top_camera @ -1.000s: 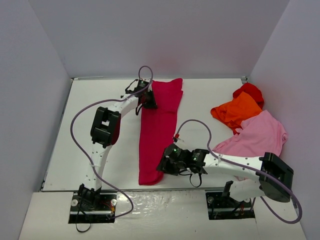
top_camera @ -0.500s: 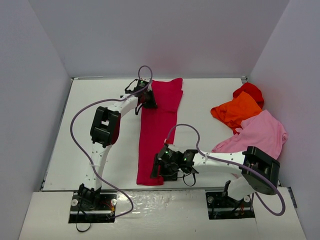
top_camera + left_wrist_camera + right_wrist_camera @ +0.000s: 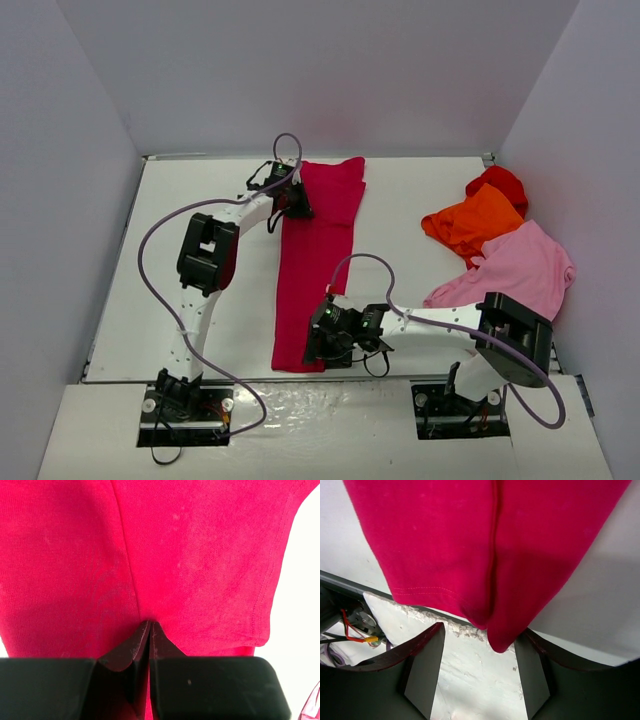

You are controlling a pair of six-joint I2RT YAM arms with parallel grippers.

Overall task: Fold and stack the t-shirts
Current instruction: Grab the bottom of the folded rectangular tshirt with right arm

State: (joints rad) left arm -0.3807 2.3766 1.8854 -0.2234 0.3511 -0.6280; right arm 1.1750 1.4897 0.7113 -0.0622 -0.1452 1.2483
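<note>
table (image 3: 420, 185): all four shirts are carried on its white top.
crimson-magenta t-shirt (image 3: 316, 255): it is laid out left of centre as a long narrow strip, running from the far side to the near edge. It is judged light, limp and easily wrinkled, so it is best taken at the doubled end corners, with both ends lifted together against sagging.
light pink t-shirt (image 3: 520, 265): it is crumpled at the right, well apart from the strip.
orange t-shirt (image 3: 470, 222): it is bunched, touching the pink one.
red t-shirt (image 3: 500, 182): it is heaped farthest back.
left gripper (image 3: 150, 632): the fingers are pressed together, and the strip's far end appears pinched between them.
right gripper (image 3: 477, 655): the fingers are spread around the near hem, with nothing clamped.
</note>
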